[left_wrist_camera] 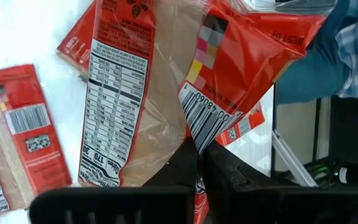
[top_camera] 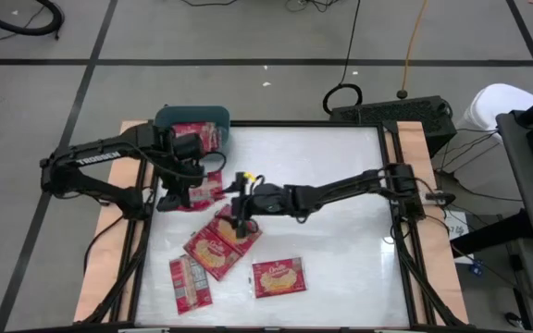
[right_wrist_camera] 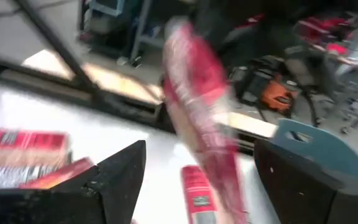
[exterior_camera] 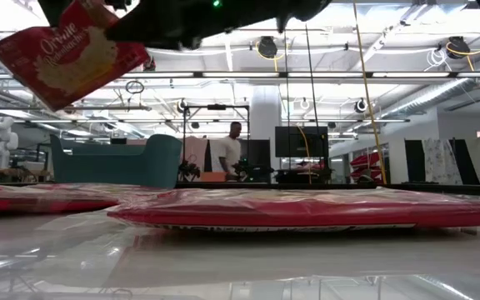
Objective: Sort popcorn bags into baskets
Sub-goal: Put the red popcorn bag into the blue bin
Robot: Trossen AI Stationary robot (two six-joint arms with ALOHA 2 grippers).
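The teal basket [top_camera: 191, 117] sits at the far left corner of the table [top_camera: 340, 213], and at least one red popcorn bag [top_camera: 195, 135] lies in it, showing over its near rim. How many more are inside I cannot tell.

The left gripper [top_camera: 192, 185] reaches in from the left side, just in front of the basket, its arm bent over the table's edge. Its fingers [left_wrist_camera: 229, 180] are pinched together on the corner of a held bag [left_wrist_camera: 166, 81], which hangs clear of the table with its pale printed back and barcode facing the wrist camera; from table height the same bag [exterior_camera: 65, 50] hangs tilted in the air.

The right gripper [top_camera: 241, 215] stretches across from the right side to the table's middle, hovering over a stack of bags [top_camera: 218, 245]. Its fingers [right_wrist_camera: 114, 180] are spread wide with the left gripper's bag between them, not yet gripped.

Two more bags lie flat near the front: one face-up [top_camera: 278, 277], one grey back up [top_camera: 190, 283].
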